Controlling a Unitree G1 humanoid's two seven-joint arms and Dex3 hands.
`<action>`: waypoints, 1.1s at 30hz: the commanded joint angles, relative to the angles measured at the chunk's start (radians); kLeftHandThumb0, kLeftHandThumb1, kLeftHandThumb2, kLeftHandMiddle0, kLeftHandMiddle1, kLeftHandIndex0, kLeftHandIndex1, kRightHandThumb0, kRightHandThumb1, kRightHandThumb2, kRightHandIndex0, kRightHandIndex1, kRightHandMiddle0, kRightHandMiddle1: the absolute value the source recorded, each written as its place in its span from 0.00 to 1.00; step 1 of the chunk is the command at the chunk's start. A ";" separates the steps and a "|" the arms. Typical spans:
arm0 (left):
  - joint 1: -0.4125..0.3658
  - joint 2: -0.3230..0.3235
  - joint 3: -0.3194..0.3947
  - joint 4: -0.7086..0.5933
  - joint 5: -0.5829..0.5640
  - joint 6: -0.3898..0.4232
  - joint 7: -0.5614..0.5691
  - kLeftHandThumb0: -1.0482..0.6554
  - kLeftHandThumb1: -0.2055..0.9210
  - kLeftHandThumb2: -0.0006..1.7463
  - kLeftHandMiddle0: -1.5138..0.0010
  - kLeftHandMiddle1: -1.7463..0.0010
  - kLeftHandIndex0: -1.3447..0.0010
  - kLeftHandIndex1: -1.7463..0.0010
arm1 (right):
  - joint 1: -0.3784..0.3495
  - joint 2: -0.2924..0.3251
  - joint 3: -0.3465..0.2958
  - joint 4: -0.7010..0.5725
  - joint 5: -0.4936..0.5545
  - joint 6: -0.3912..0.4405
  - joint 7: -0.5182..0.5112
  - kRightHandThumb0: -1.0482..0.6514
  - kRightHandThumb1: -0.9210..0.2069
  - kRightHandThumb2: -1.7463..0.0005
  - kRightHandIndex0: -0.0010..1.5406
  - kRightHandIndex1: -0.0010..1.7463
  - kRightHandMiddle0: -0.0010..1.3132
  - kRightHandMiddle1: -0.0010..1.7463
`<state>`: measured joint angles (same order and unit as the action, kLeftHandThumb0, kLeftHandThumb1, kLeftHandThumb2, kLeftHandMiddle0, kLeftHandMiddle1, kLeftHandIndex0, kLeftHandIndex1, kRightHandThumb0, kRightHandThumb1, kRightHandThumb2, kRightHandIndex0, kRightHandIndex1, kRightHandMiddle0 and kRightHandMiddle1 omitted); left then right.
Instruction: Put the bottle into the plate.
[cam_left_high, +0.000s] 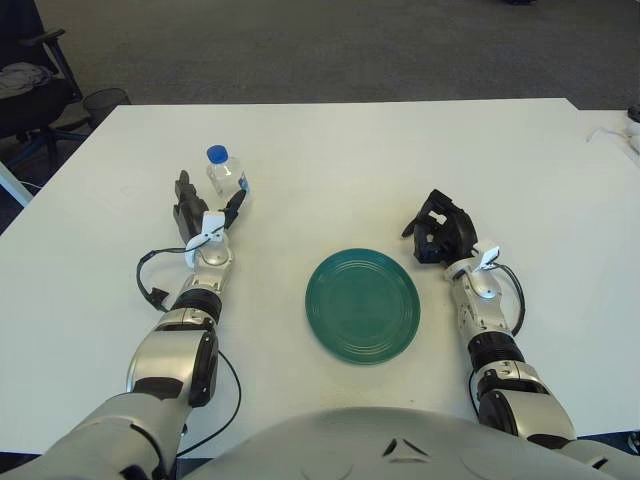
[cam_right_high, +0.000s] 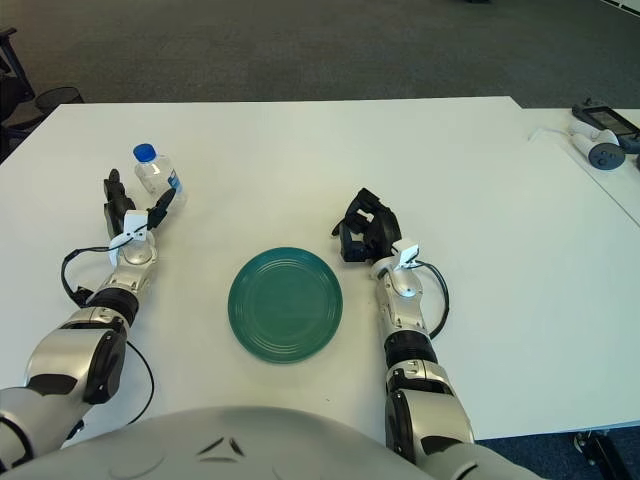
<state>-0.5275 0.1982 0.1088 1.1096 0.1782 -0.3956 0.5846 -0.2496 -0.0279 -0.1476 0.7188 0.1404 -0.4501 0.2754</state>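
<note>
One round dark green plate (cam_left_high: 362, 305) sits nearest to me on the white desk (cam_left_high: 330, 160), between my two forearms, and nothing lies in it. I count one plate, one bottle and two hands in play.

To the right of the plate, just past its far right rim, I see my right hand (cam_left_high: 440, 232) with its black fingers curled in on themselves and nothing between them. A black cable loops beside that wrist.

Farther out on the left, my left hand (cam_left_high: 205, 212) is reaching toward the small clear plastic bottle with a blue cap (cam_left_high: 226, 176). Its fingers are spread, one showing left of the bottle's base and one just beside its right side; they hold nothing, and I cannot tell whether any finger touches the plastic. The bottle stands upright on the desk, well apart from the plate, up and to the left of it. I can read no label or writing on it.

Beyond the desk's far left corner I see a black office chair (cam_left_high: 25, 85) on grey carpet, and at the far right edge a small white and grey device (cam_right_high: 597, 135).
</note>
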 joint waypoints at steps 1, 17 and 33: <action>-0.035 0.018 -0.015 0.015 0.012 -0.013 -0.017 0.00 0.96 0.03 1.00 0.73 1.00 0.79 | 0.151 0.057 0.022 0.096 0.008 0.129 0.004 0.62 0.72 0.19 0.56 0.75 0.50 1.00; -0.098 0.015 -0.041 0.078 0.017 0.000 -0.018 0.00 0.97 0.02 1.00 0.72 1.00 0.76 | 0.150 0.063 0.023 0.101 0.002 0.123 -0.020 0.62 0.74 0.17 0.56 0.76 0.54 1.00; -0.142 0.000 -0.068 0.107 0.030 0.006 -0.017 0.00 0.99 0.02 1.00 0.65 1.00 0.70 | 0.156 0.063 0.027 0.095 0.012 0.120 0.006 0.62 0.74 0.17 0.55 0.77 0.53 1.00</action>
<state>-0.6386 0.1977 0.0492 1.2008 0.1999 -0.3973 0.5673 -0.2477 -0.0251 -0.1449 0.7135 0.1414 -0.4492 0.2683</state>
